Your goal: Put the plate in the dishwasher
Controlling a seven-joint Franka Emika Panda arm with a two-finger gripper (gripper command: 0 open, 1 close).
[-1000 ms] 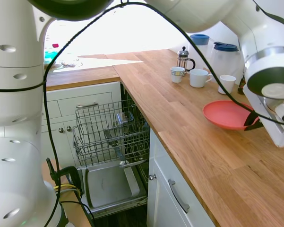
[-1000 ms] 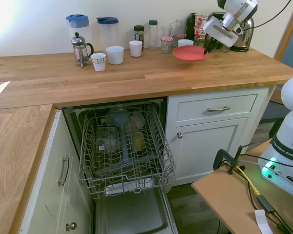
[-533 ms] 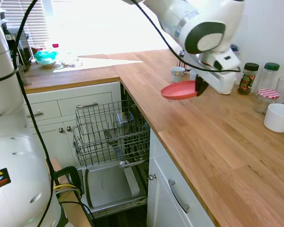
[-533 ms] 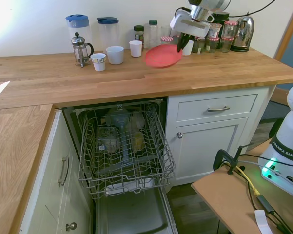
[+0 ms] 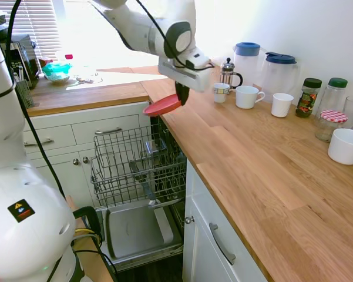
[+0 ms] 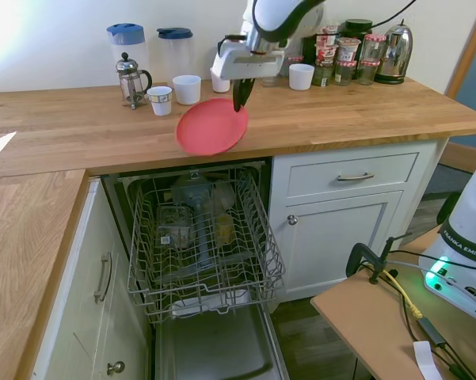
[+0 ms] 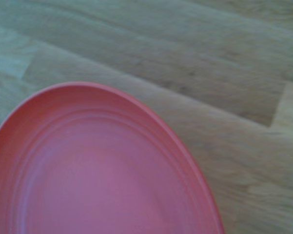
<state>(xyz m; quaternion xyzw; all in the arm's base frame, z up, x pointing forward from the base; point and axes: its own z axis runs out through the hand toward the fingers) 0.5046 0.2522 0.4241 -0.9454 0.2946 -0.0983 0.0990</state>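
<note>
The white arm's two-finger gripper (image 6: 239,100) is closed on the rim of the round, flat coral-pink plastic plate (image 6: 212,127), pinching it at its upper right edge in the second exterior view. From the jaws the plate hangs down and to the left in that picture, tilted steeply so its face looks toward the camera. In the first exterior view the same plate (image 5: 162,106) is seen nearly edge-on, just left of and below the gripper (image 5: 179,96), in the upper middle of the frame. The wrist view shows the plate (image 7: 102,170) filling its lower left, with the wooden worktop (image 7: 219,87) behind it.

The relation that matters: the plate is in the air at the front edge of the oak worktop (image 6: 340,119), and the open under-counter dishwasher with its pulled-out grey wire rack (image 6: 202,237) lies directly beneath, toward the bottom centre of the second exterior view. The gap between them is clear. I judge the next move to be a descent toward the rack, with the plate needing to go closer to upright to slip between the wires; items already stand in the rack's rear part.
</note>
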